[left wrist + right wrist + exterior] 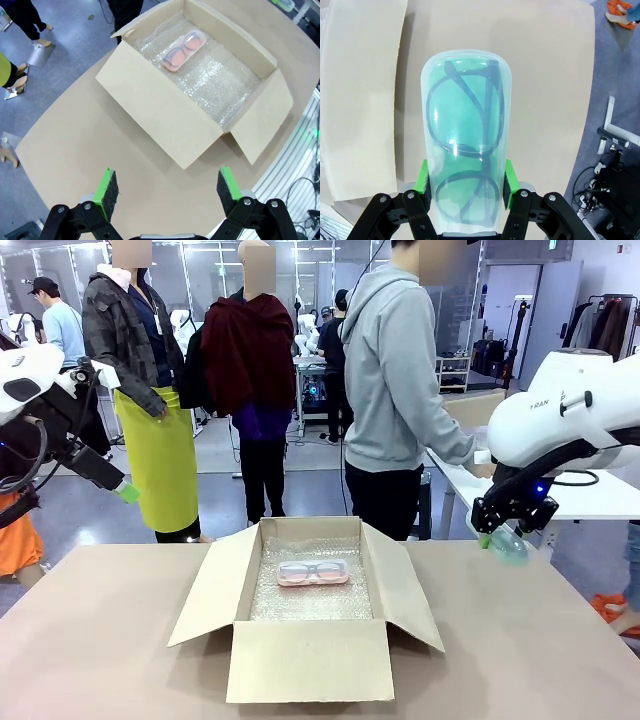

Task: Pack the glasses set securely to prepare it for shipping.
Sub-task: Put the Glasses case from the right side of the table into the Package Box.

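A: Pink case (312, 573): in box (310, 665). Mint case (466, 125): pinched in my right gripper (465, 177), held well right of the box.
B: Left gripper (164, 186)?
A: Spread, empty. Risks, as I judge them: the slick case slipping from my pads (423, 175), or clipping the right flap (405, 590) going in.

Pink glasses case (312, 573), mint green glasses case (465, 135) with black frames, brown cardboard box (310, 660), clear bubble wrap (220, 82).
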Tool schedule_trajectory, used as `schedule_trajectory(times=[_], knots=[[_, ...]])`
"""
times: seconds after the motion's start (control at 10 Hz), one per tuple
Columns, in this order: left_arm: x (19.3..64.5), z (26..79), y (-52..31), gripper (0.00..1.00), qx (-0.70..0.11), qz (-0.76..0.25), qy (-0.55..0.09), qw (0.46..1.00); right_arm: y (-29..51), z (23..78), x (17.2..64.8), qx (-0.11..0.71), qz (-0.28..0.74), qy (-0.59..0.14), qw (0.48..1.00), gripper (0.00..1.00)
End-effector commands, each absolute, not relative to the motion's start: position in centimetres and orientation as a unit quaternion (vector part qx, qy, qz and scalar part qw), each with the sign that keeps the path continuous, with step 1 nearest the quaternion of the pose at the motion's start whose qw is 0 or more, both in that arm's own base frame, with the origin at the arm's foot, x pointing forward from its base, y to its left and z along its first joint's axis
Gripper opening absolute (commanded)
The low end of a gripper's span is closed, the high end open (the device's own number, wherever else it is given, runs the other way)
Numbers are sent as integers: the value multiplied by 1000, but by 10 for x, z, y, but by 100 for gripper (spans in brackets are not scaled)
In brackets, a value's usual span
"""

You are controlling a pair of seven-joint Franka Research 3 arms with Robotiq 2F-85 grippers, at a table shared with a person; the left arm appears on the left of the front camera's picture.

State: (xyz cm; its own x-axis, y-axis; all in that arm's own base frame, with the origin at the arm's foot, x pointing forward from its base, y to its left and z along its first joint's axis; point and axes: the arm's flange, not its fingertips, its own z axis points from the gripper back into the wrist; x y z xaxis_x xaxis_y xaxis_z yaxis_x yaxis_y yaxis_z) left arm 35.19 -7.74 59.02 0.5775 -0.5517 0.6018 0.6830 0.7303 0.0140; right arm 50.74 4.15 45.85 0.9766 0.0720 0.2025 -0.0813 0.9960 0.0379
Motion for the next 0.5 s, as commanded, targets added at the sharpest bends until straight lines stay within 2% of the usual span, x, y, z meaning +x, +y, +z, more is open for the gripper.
schedule_trajectory(times=[0.0,0.2,0.3,0.4], knots=[[352,593,-76,100,-113,-354,-300,879,41,460,507,23,38,-103,994,64],[352,593,-76,100,-113,-354,-300,879,71,484,492,7,287,-125,950,64],[352,593,-76,100,-113,-354,-300,879,86,491,494,-4,422,-116,899,64],[352,593,-76,100,-113,-354,-300,879,118,495,498,-42,482,-109,868,64]])
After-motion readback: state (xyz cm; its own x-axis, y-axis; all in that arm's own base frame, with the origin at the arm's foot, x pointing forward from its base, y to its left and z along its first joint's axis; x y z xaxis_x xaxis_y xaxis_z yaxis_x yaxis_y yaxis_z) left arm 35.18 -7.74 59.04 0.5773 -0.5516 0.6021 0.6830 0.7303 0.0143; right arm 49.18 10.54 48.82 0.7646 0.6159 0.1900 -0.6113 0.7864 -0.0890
